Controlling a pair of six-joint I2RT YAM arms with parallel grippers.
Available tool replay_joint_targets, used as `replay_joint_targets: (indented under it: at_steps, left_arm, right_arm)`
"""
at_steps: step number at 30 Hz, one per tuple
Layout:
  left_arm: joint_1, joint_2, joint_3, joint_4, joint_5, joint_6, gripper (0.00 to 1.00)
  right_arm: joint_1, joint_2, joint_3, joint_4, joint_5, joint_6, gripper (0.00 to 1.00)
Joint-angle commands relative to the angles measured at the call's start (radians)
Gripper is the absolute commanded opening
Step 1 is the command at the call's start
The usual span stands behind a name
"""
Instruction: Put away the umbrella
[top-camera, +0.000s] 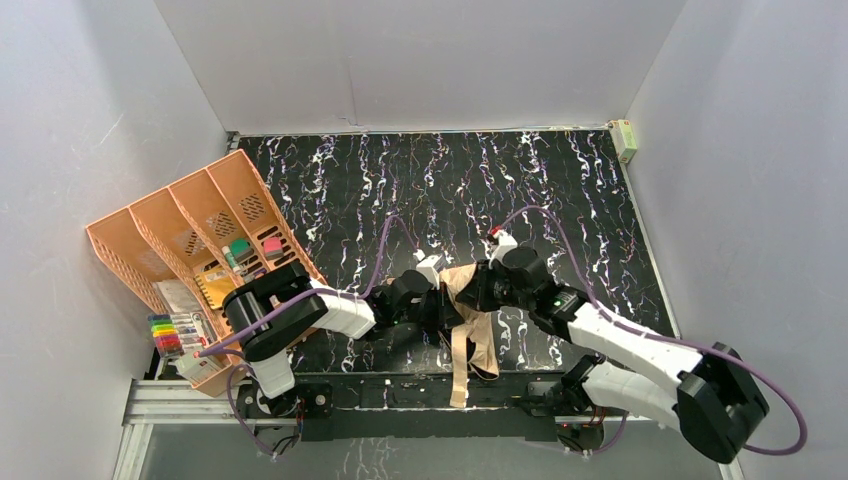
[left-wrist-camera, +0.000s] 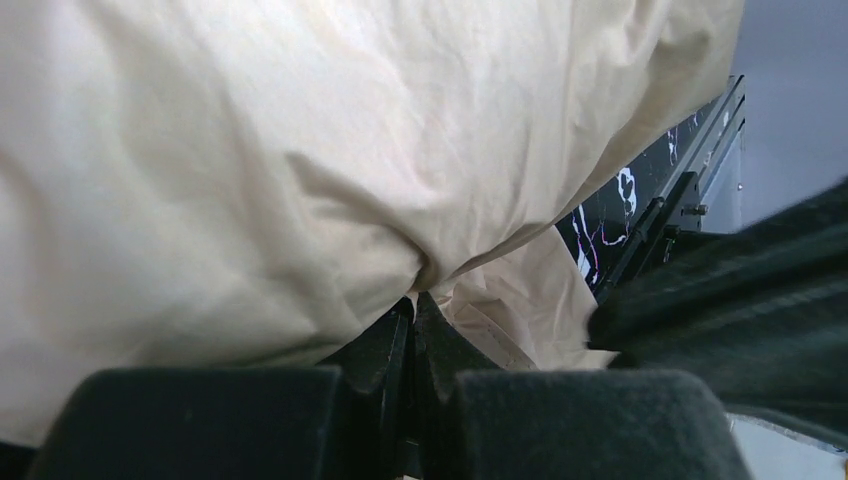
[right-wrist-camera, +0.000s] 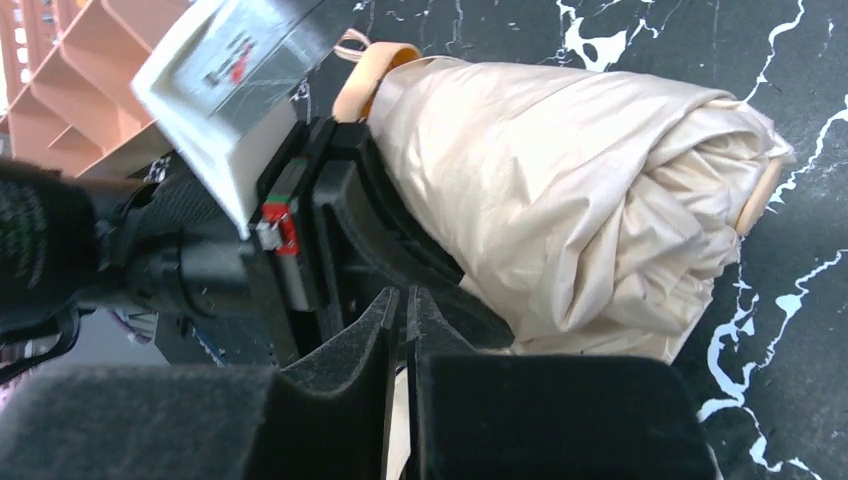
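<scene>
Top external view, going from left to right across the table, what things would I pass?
Orange plastic desk organizer → tan folded umbrella → small pale green box in the far right corner.

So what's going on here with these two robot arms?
Two robot arms meet over a folded tan umbrella on the black table. The left claw is shut, pinching its fabric. The right claw sits right beside the bundle, fingers nearly together; whether it grips anything isn't clear. An orange organizer stands off to the left.
</scene>
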Motion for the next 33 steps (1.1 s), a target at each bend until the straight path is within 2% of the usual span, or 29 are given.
replay_joint_targets:
  at_steps: [1, 10, 15, 20, 24, 28, 33]
  left_arm:
    - [-0.007, 0.045, -0.007, -0.159, -0.022, 0.055, 0.0]
    - [-0.007, -0.004, -0.006, -0.169, -0.019, 0.078, 0.0]
    - [-0.007, -0.095, 0.007, -0.241, -0.044, 0.108, 0.13]
    - [0.003, -0.293, 0.031, -0.412, -0.119, 0.156, 0.37]
    - [0.097, -0.464, 0.074, -0.569, -0.15, 0.224, 0.53]
    - [0.268, -0.548, 0.161, -0.697, -0.04, 0.332, 0.69]
    - [0.381, -0.437, 0.313, -0.799, 0.147, 0.556, 0.94]
  right_arm:
    - [-0.006, 0.096, 0.067, 0.05, 0.028, -0.01, 0.13]
    - [-0.047, 0.305, 0.007, 0.134, 0.097, 0.071, 0.09]
    - [-0.075, 0.396, -0.005, 0.158, 0.132, 0.088, 0.08]
    - [-0.088, 0.45, 0.004, 0.092, 0.196, 0.091, 0.06]
    - [-0.094, 0.441, -0.038, 0.073, 0.197, 0.097, 0.06]
    - [-0.099, 0.41, -0.095, 0.091, 0.168, 0.097, 0.06]
    - [-0.103, 0.388, -0.15, 0.156, 0.096, 0.088, 0.08]
